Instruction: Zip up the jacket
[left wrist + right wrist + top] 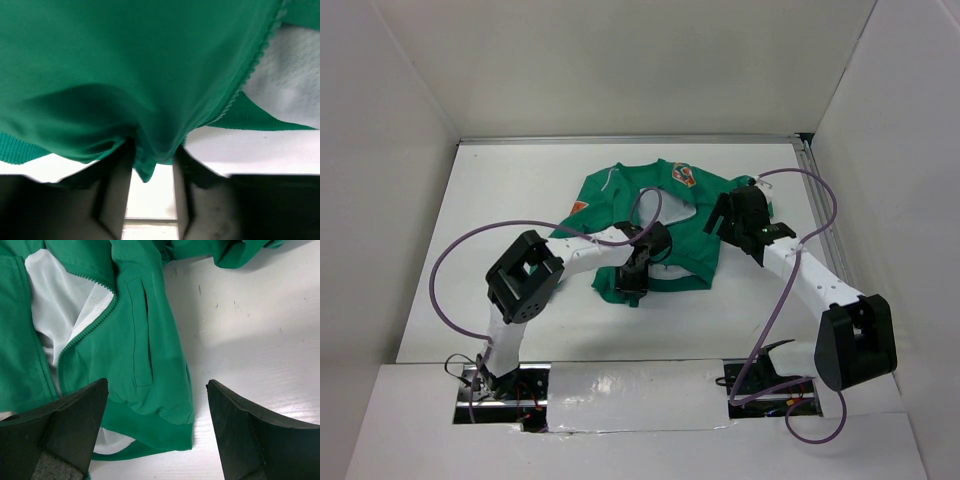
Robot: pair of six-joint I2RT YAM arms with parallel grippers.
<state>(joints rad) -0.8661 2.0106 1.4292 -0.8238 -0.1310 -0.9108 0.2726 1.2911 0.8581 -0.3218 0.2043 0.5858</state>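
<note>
The green jacket (665,215) lies open in the middle of the table, its orange patch (684,176) at the far side. My left gripper (633,280) is at the jacket's near left hem. In the left wrist view, green fabric (125,65) is bunched between the fingers of that gripper (152,152), and green zipper teeth (255,60) run at upper right. My right gripper (735,225) hovers open over the jacket's right side. In its wrist view the gripper (157,390) stands wide above the hem corner (165,430), near a pocket (142,335), zipper teeth (85,332) and white lining (60,300).
The white table (500,210) is boxed in by white walls at the back and sides. A metal rail (823,215) runs along the right edge. Purple cables (450,250) loop off both arms.
</note>
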